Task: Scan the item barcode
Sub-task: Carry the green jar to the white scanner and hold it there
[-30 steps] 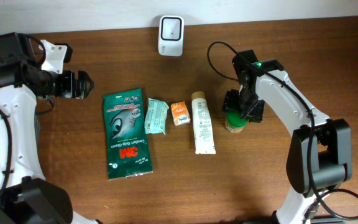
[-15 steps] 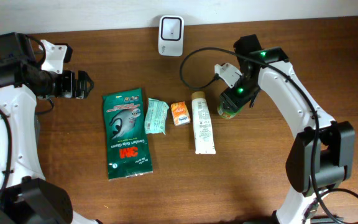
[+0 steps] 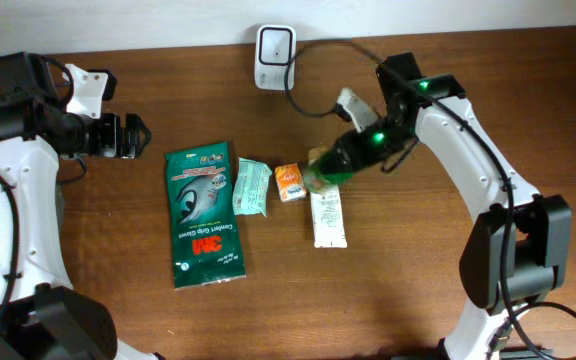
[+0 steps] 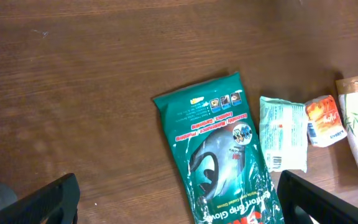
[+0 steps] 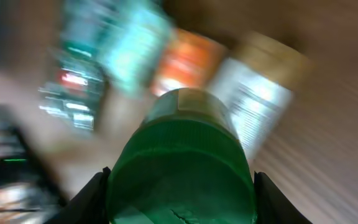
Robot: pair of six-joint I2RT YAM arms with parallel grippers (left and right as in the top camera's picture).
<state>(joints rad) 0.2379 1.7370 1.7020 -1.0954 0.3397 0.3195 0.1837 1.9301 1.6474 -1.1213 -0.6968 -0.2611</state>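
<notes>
Clamped from both sides, my right claw (image 3: 338,165) had a small jar (image 3: 318,181) by its round green lid. Its two dark fingers (image 5: 92,199) were pressed against the lid's smooth plastic rim, partway closed around it. From the wrist camera the lid filled the middle of the view, a blunt, matte dome with a faint line near its lower edge (everything behind it was smeared by blur, so I could make out no finer detail). From overhead the jar was over the capped end of a flat white tube (image 3: 329,215), just beside a little orange packet (image 3: 289,182), above the brown wooden table (image 3: 418,300).

That tube lay lengthwise, with fine print down its face and a tan cap. Left of the orange packet sat a pale teal sachet (image 3: 252,187), soft and crinkled at its sealed ends. Beyond that lay a long, glossy green glove pack (image 3: 205,215) with a picture of a glove on it. A scanner (image 3: 275,44), a white rounded box with a dark square window, stood at the table's back edge, apart from the jar.

At the far left my left claw (image 3: 140,137) hung wide open with nothing in it, near the glove pack's top corner. Its black fingertips (image 4: 48,202) framed the streaky wood grain in the wrist view.
</notes>
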